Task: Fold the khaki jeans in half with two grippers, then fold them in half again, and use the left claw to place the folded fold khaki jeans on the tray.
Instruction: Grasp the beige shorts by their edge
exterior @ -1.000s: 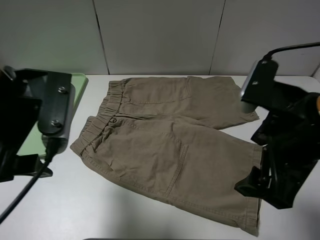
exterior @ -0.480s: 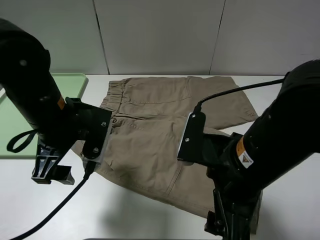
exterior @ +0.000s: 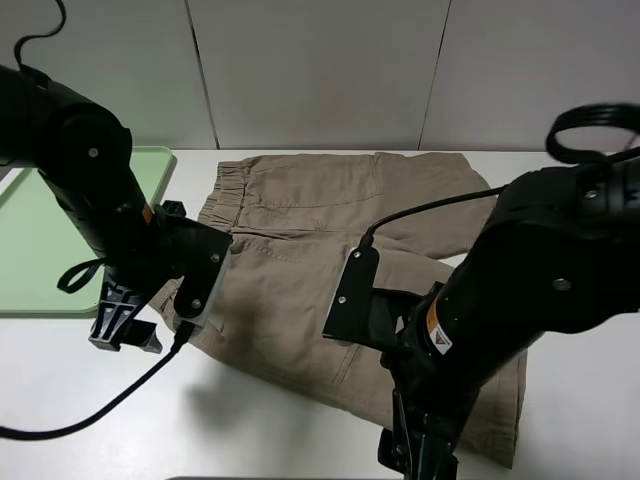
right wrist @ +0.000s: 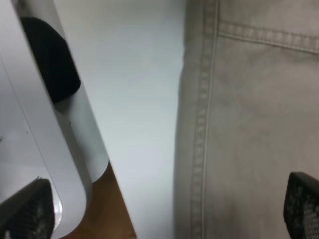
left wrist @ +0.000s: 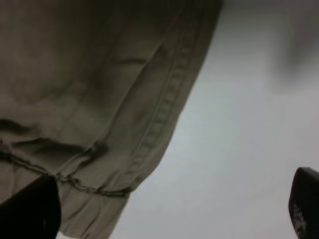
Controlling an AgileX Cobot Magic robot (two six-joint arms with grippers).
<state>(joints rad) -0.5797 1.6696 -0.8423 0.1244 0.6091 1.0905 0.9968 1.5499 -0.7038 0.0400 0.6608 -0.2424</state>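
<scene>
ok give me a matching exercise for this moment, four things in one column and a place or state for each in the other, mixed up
Things
1. khaki jeans
2. tray
3. left claw
4. right gripper

Places and states
A. open, over the jeans' near edge by the front of the table
B. pale green, at the table's left end
C. spread flat, not yet folded
D. open, beside the near end of the waistband

Pairs: 1-C, 2-B, 3-D, 4-A

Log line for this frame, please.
khaki jeans: flat, unfolded | left gripper: open, at waist corner | right gripper: open, at leg's near side edge
</scene>
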